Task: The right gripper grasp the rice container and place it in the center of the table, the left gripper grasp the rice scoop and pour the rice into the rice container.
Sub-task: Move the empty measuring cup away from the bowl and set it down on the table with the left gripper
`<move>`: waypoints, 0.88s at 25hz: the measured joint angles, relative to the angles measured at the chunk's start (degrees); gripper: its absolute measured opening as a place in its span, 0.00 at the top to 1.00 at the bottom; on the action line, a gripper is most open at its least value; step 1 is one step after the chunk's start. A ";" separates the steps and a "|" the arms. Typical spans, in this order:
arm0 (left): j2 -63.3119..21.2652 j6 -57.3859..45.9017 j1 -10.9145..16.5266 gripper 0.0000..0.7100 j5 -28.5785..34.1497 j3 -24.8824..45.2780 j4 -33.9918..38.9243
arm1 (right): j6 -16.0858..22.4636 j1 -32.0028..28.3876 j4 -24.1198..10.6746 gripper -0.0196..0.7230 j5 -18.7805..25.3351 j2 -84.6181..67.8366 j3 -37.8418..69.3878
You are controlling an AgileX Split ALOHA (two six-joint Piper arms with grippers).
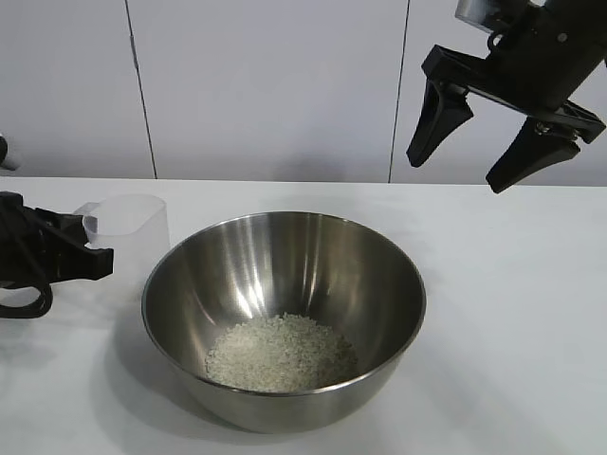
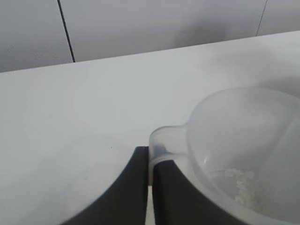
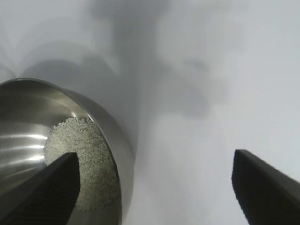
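The rice container [image 1: 285,256], a big shiny steel bowl, stands in the middle of the table [image 1: 512,284] with a heap of rice [image 1: 282,353] in its bottom. Just left of it the rice scoop [image 1: 128,223] is upright, a frosted plastic cup, and my left gripper [image 1: 93,251] is shut on its small handle tab. In the left wrist view the fingers [image 2: 136,187] pinch that tab, and only a few grains [image 2: 241,180] lie inside the rice scoop [image 2: 243,136]. My right gripper [image 1: 453,173] hangs open, high above the table behind the bowl's right side, holding nothing.
A white panelled wall [image 1: 275,85] closes the back of the table. In the right wrist view the rice container's rim [image 3: 123,154] and the rice [image 3: 86,159] lie below one finger, and my right gripper [image 3: 154,159] spans bare table [image 3: 197,178].
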 joint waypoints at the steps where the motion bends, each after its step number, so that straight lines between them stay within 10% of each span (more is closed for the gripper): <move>1: 0.72 0.00 0.00 0.99 -0.08 0.00 0.25 | 0.00 0.00 0.00 0.15 -0.04 0.00 0.00; 10: 3.11 -0.23 0.12 0.97 -2.35 -0.17 0.93 | 0.00 0.00 0.00 0.15 -0.04 0.00 0.00; 22: 3.79 0.22 0.22 0.45 -1.01 3.49 0.98 | 0.00 0.00 0.06 0.15 -0.04 0.00 0.00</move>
